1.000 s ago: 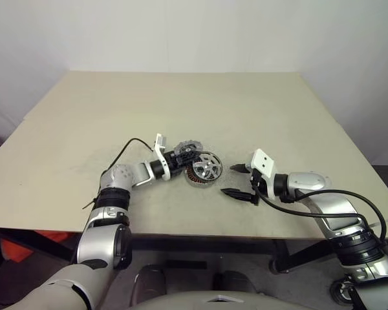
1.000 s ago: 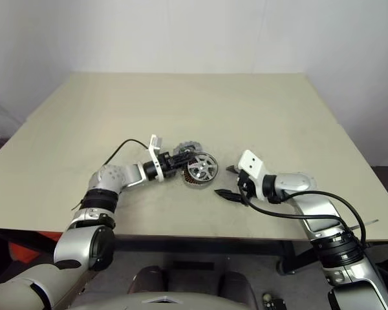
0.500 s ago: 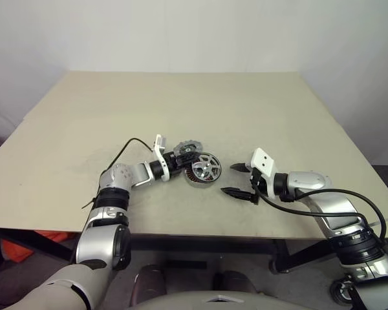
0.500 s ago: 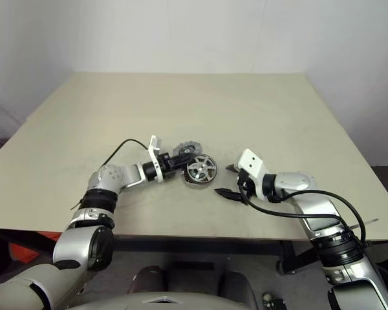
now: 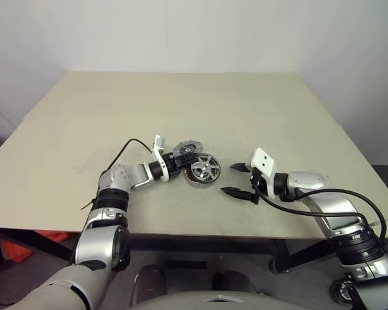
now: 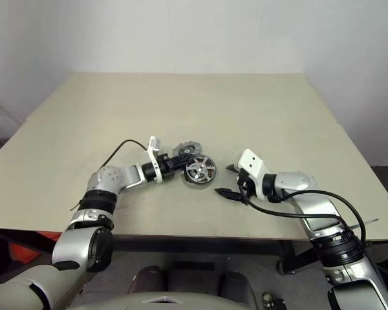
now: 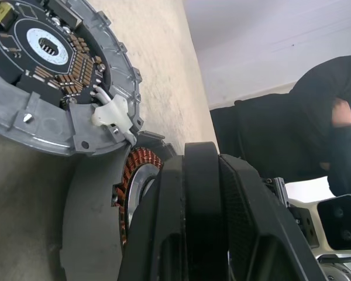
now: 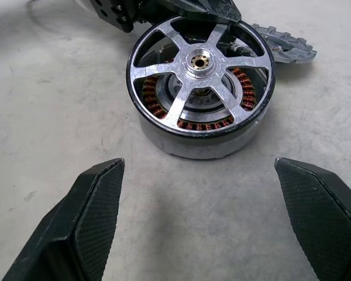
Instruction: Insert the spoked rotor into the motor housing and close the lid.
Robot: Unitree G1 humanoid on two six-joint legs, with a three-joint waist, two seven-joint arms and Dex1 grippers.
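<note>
Table [image 5: 258, 110] was beige, parts sat near its front middle. Right gripper [image 5: 235, 179] hovered just right of the housing [image 8: 187, 146], fingers spread wide, holding nothing. Left gripper [image 5: 178, 163] reached the housing's left edge; cannot tell whether it clamped anything. Rotor [image 8: 200, 73] sat raised and off-centre over the housing, not yet seated, copper windings visible between spokes. Lid [image 7: 52, 64] stood tilted just behind, touching or nearly so, circuit side up.

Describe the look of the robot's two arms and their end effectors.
Both arms have silver-grey rounded shells with black joint bands. A white bracket sits at each wrist, and a black cable loops along each forearm. The left end effector and right end effector each carry two black, textured fingers.
</note>
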